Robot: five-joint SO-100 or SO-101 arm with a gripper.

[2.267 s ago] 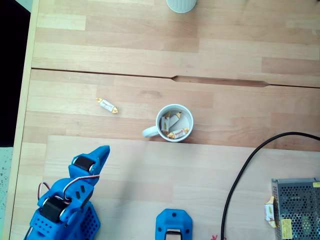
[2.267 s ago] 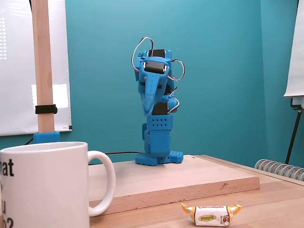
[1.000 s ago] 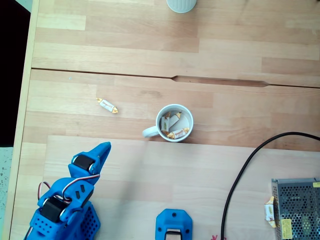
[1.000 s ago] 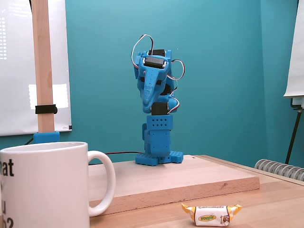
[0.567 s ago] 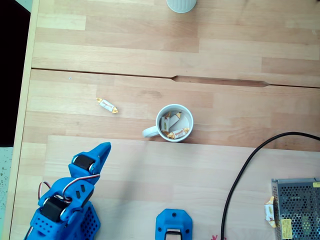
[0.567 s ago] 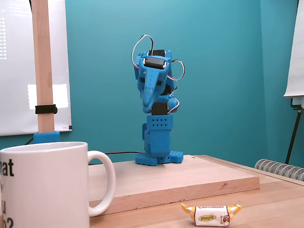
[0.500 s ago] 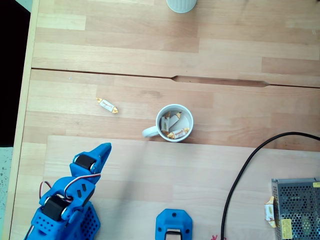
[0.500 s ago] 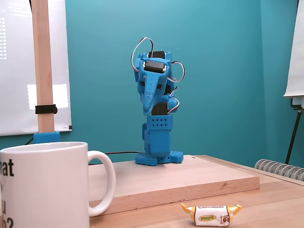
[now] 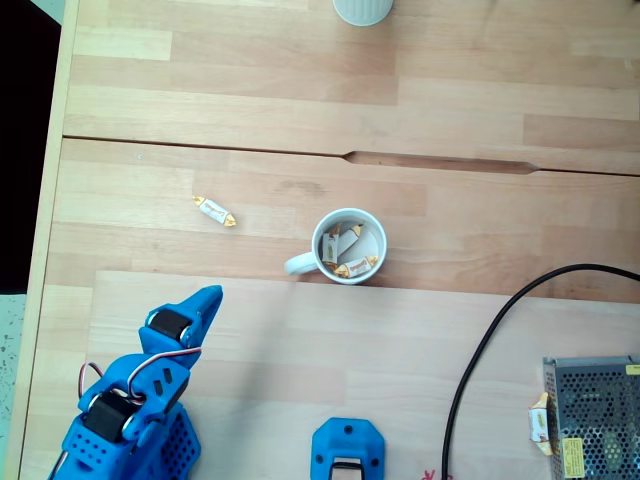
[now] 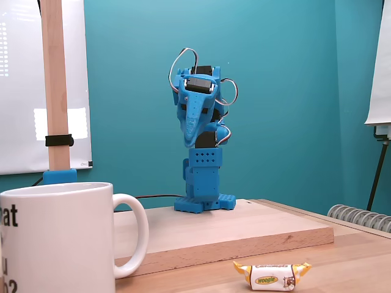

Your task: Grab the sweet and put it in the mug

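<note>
Sweet [image 10: 272, 276] wrapper is showing a green oval label reading "woogie". Mug [image 10: 58, 238] side is bearing cut-off black lettering: "at", "u", "2" at the frame edge.

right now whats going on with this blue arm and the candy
Nothing is being handled yet. The blue arm is folded up over its base, its hand shut and empty, well short of the sweet lying loose on the table. The mug, to the sweet's right in the top-down fixed view, already holds a few wrapped sweets.
</note>
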